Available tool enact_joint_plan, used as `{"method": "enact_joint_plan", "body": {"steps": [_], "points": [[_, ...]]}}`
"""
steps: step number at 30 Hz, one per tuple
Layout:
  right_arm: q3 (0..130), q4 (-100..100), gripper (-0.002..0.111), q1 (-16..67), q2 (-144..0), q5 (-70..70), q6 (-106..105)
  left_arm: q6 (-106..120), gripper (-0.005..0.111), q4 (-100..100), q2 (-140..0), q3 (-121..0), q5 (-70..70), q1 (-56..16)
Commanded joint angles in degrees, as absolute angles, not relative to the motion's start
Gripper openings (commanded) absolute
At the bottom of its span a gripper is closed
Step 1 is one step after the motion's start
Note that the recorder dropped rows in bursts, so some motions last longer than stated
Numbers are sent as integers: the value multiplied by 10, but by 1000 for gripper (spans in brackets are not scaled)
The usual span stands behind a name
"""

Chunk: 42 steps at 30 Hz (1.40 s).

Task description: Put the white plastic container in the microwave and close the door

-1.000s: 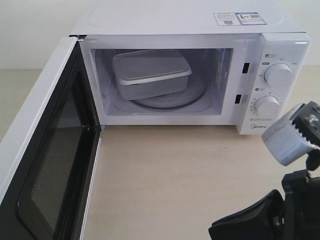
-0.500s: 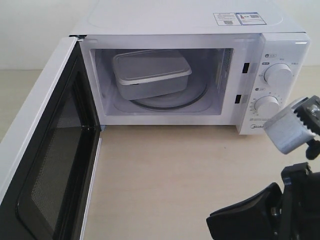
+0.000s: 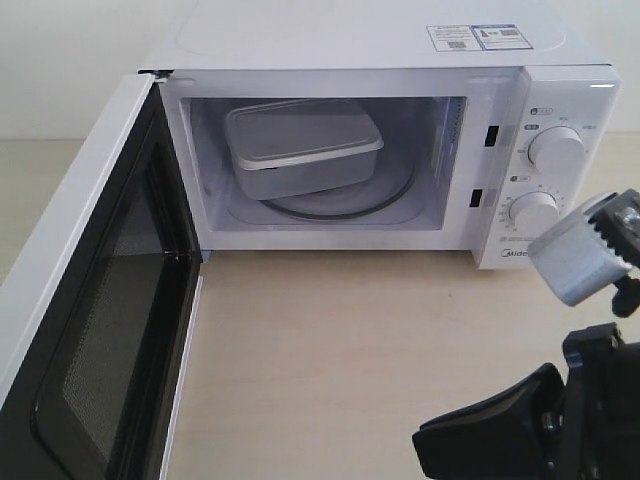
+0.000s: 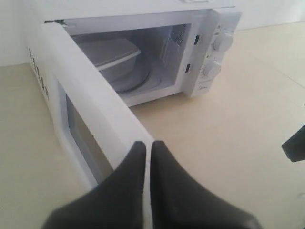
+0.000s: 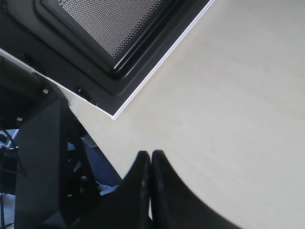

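Note:
The white plastic container [image 3: 300,148] sits inside the open microwave [image 3: 380,45] on the glass turntable [image 3: 385,195], tilted slightly. In the left wrist view the container [image 4: 108,53] shows through the opening. The door [image 3: 95,300] stands swung wide open on the left, dark window facing inward. My left gripper [image 4: 148,144] is shut and empty, its tips just by the door's outer free edge [image 4: 102,112]; I cannot tell if they touch. My right gripper [image 5: 150,153] is shut and empty above the table near the door's lower corner [image 5: 113,117].
The right arm [image 3: 585,265] with its black parts [image 3: 500,440] fills the exterior view's bottom right corner. Light wooden tabletop [image 3: 350,350] stretches in front of the microwave. Two round dials [image 3: 555,150] sit on the panel at the right. The table's edge [image 5: 95,143] runs near the right gripper.
The right arm has shifted slightly and then settled. The container, the door and the microwave have not moved.

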<state>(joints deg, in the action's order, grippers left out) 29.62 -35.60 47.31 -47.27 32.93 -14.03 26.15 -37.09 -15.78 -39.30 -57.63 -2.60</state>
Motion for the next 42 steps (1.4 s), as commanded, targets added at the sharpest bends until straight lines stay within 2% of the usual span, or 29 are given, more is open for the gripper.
{"method": "enact_joint_plan", "body": {"steps": [1,3,7,8,14,22,33,38,42], "points": [[293,-352,0,473,-470,323,-139,244,4,-382,-165,-440,-469,-25],[293,-352,0,473,-470,323,-139,203,4,-348,-206,-484,-474,-25],[293,-352,0,473,-470,321,-139,243,4,-313,-372,-573,-686,-25],[293,-353,0,473,-470,321,-139,243,4,-296,-407,-581,-700,-25],[293,-371,0,473,-470,277,-137,307,4,-249,-531,-555,-698,-33],[296,-402,0,473,-470,178,-137,408,4,-278,-538,-501,-649,-90],[460,-397,0,473,-470,280,-188,513,4,-405,-540,-452,-555,-144],[562,-311,0,473,-470,336,-169,559,4,-509,-579,-452,-514,-193],[597,-213,0,473,-470,373,-80,606,4,-548,-616,-452,-473,-232]]}}
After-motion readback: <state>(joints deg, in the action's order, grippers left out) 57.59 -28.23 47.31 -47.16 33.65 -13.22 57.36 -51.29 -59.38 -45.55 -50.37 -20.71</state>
